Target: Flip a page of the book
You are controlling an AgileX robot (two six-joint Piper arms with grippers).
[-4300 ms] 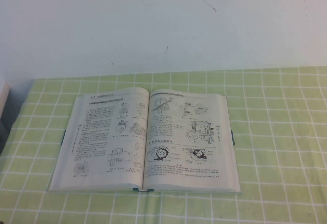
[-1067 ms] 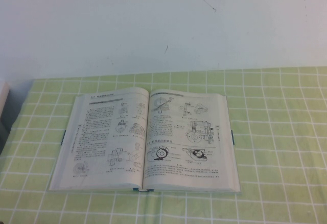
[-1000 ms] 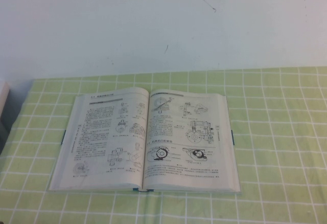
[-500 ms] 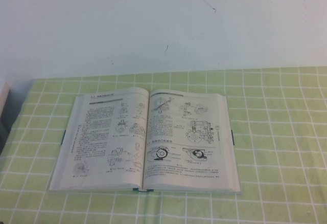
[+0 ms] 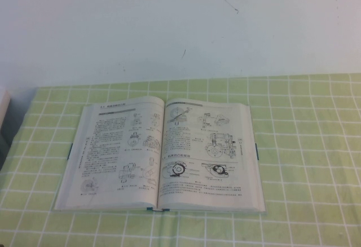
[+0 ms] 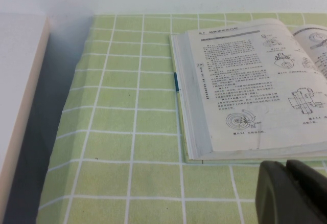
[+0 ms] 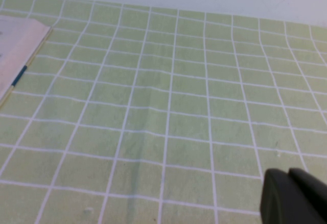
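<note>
From above, the thick book [image 5: 161, 154] lies open and flat on the green checked cloth [image 5: 304, 145], matte pages printed; the left gripper [image 6: 294, 193], dark, jaws together, hangs beside its near corner; the right gripper [image 7: 295, 197], closed, sits over bare wrinkled cloth.

The setting is a plain indoor robot test station rather than a furnished room. The tabletop [image 5: 304, 145] is covered by a green cloth [image 7: 168, 106] with a white grid pattern and stands against a bare white wall [image 5: 180, 27] that carries only a few small marks. A single open technical book [image 5: 161, 154] printed with mechanical line drawings lies on the cloth, and a white panel [image 6: 20, 91] stands at the cloth's edge on the robot's left.
</note>
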